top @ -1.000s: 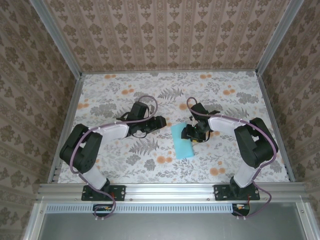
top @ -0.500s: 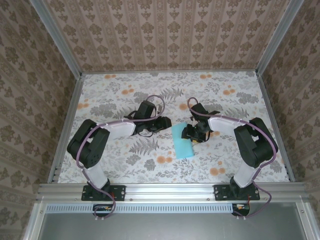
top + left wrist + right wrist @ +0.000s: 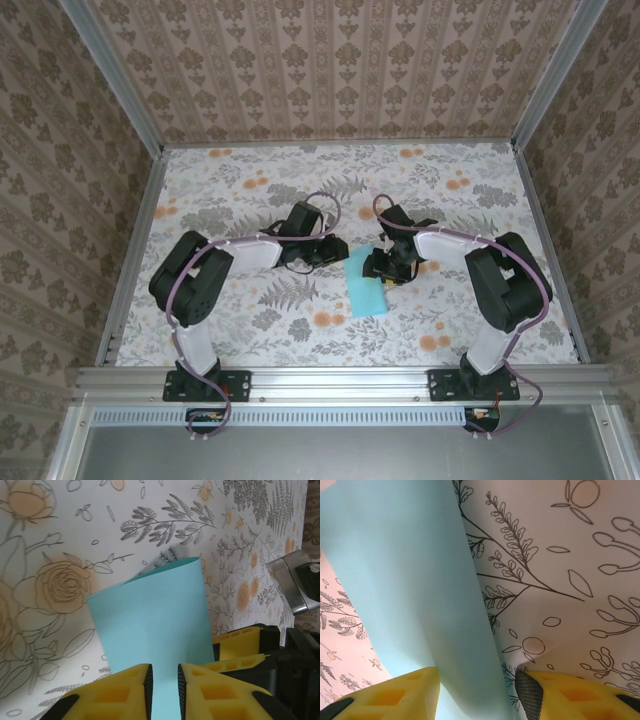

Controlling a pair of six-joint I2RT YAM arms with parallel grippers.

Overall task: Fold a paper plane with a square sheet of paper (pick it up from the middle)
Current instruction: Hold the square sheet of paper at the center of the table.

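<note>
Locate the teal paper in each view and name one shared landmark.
Top external: teal paper just right of and below centre.
Left wrist: teal paper at centre, reaching the bottom edge.
Right wrist: teal paper across the left half.
Shared landmark: the floral table cover.

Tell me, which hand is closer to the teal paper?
Right: the left hand is still above the teal paper at its far left corner; the right hand straddles its right edge, fingers wider apart.

Black-white arms (image 3: 245, 252), purple cables (image 3: 322, 199), yellow jaws.

Plain light-teal paper (image 3: 150, 625); floral-print table (image 3: 250, 180); brown damask walls (image 3: 340, 70).
</note>
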